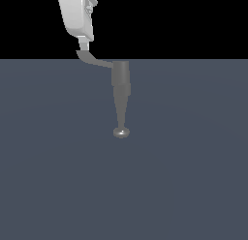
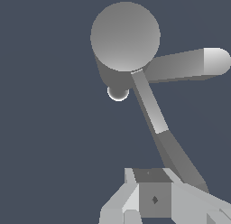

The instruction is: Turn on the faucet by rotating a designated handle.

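Nearest your wrist camera sits the gripper (image 2: 155, 198), fingers against the handle's (image 2: 155, 119) far end; you cannot tell their spacing. Beyond, the faucet (image 2: 125, 38) shows its round top, with a second spout-like arm visible only here. The exterior view shows the gripper (image 1: 85, 40) touching the handle's (image 1: 94, 60) upturned tip, faucet (image 1: 120, 89) tapering to its knob.

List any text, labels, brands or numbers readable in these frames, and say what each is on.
None: no words, numbers or brand marks appear in either view.
The faucet, its handle and the gripper are plain and unmarked.
One small dark diamond mark sits on the gripper in the wrist view; it is not text.
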Tool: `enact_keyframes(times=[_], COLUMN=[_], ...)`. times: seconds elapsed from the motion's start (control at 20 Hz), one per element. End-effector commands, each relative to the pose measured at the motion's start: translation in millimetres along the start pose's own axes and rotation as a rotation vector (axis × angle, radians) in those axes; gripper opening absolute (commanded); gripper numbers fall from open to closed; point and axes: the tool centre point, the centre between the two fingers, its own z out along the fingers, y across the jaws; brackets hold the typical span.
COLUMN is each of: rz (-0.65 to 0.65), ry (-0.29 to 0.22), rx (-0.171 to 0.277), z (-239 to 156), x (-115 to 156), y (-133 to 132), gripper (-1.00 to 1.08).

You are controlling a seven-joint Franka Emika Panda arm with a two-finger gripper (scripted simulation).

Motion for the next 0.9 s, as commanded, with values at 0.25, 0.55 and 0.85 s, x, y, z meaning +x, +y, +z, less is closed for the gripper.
enact_keyframes(times=[0.25,0.55,0.85], rz=[-0.002,-0.002,-0.002], ry=[0.000,0.001,0.001], rx=[-0.005,-0.001,-0.002], z=[0.4,-0.5,-0.2], x=[-0.7,4.3,20.3], y=[23.7,30.7,47.4], gripper=[-1.00,-1.00,-1.00])
